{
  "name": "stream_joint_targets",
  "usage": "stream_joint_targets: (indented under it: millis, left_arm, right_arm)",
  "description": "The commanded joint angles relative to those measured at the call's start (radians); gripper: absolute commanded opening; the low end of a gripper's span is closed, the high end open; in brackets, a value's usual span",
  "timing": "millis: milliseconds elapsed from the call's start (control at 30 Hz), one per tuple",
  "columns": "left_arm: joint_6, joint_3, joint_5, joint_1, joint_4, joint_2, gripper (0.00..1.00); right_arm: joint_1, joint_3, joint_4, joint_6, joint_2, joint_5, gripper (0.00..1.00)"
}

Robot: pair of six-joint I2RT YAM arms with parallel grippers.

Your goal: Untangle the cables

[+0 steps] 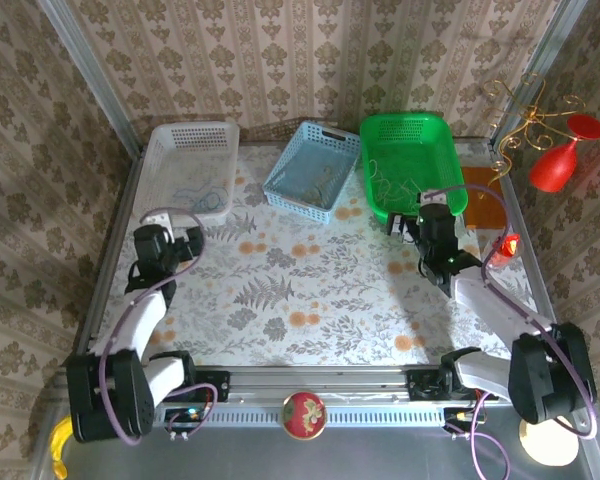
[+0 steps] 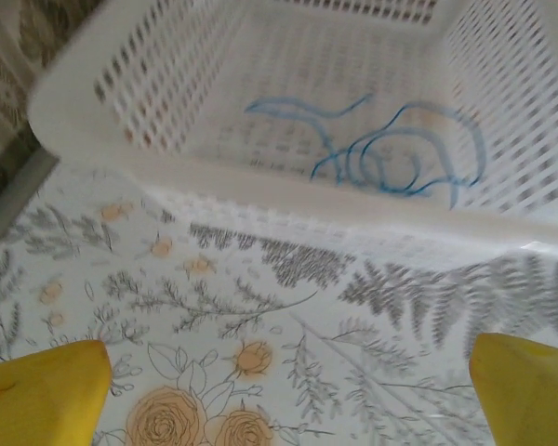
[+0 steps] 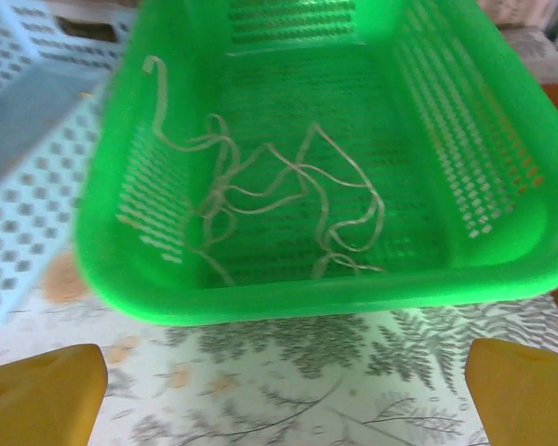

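Green, blue and white plastic baskets stand in a row at the far edge of the table (image 1: 310, 300) in the top view: the white basket (image 1: 195, 126) on the left, the blue basket (image 1: 298, 205) in the middle and turned at an angle, the green basket (image 1: 405, 120) on the right. The blue cable (image 1: 205, 195) lies inside the white basket and the pale cable (image 1: 388, 185) inside the green one, so the two are well apart. The left gripper (image 1: 192, 232) is just before the near edge of the white basket, and the right gripper (image 1: 415, 212) is close to the near edge of the green basket. The whole middle of the flowered cloth between the arms is open room. From the left wrist, the two yellow fingers (image 2: 46, 390) of the left gripper (image 2: 288, 400) sit in the bottom corners, wide apart with nothing between them, above bare cloth. The near rim of the white basket (image 2: 260, 186) crosses in front, and behind it the blue cable (image 2: 391, 163) rests on the basket floor in loose loops. From the right wrist, the fingers (image 3: 46, 390) of the right gripper (image 3: 288, 390) are also wide apart and hold nothing. The thick near rim of the green basket (image 3: 335, 302) is just ahead, and the pale cable (image 3: 288, 200) lies inside as a loose squiggly strand, one end climbing the left wall. The blue basket (image 3: 28, 186) stands just beside the green one's left edge.
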State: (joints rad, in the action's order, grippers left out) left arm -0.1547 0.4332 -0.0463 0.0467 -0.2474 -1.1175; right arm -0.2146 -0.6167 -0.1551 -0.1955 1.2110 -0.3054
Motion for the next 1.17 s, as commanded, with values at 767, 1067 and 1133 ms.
stream_joint_targets:
  millis: [767, 1067, 1133]
  left_arm:
    - [0.187, -0.053, 0.042, -0.034, -0.701, -0.440, 1.00]
    - [0.188, -0.048, 0.037, -0.036, -0.694, -0.441, 1.00]
    - [0.189, -0.049, 0.035, -0.037, -0.694, -0.442, 1.00]
  right_arm:
    - [0.193, 0.206, -0.691, 0.162, 0.315, 0.217, 1.00]
    - [0.199, 0.188, -0.664, 0.158, 0.325, 0.233, 1.00]
    - [0.199, 0.201, -0.681, 0.161, 0.319, 0.234, 1.00]
